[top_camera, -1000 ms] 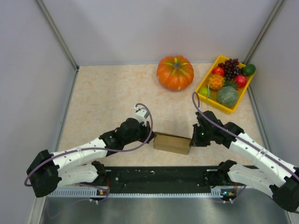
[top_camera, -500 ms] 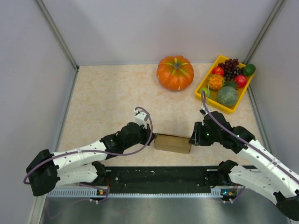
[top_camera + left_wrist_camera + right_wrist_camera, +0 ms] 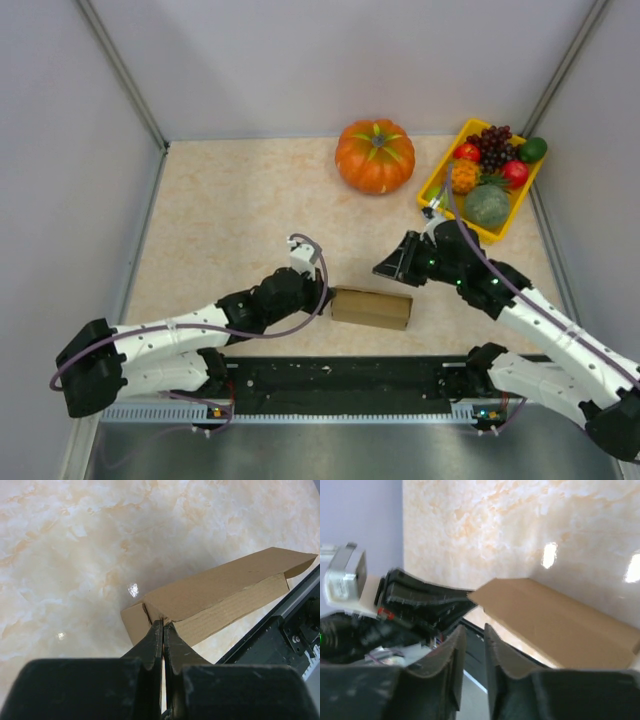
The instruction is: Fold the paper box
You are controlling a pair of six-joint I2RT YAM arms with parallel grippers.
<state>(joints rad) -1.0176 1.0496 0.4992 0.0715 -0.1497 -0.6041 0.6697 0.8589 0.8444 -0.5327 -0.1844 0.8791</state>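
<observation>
The paper box [image 3: 371, 307] is a small brown cardboard box lying flat near the table's front edge. It also shows in the left wrist view [image 3: 220, 595] and the right wrist view [image 3: 560, 625]. My left gripper [image 3: 325, 293] is shut, its tips [image 3: 163, 624] pressed against the box's left end where the flaps meet. My right gripper [image 3: 383, 268] hangs above and behind the box, apart from it. Its jaws [image 3: 474, 630] stand a narrow gap apart with nothing between them.
An orange pumpkin [image 3: 375, 155] sits at the back. A yellow tray [image 3: 432, 183] of fruit stands at the back right. A black rail [image 3: 340, 377] runs along the near edge just in front of the box. Grey walls close in both sides.
My right gripper let go of the box's right end, opened a little, and rose back and to the left. The left gripper stayed shut at the left end. The box barely moved.
</observation>
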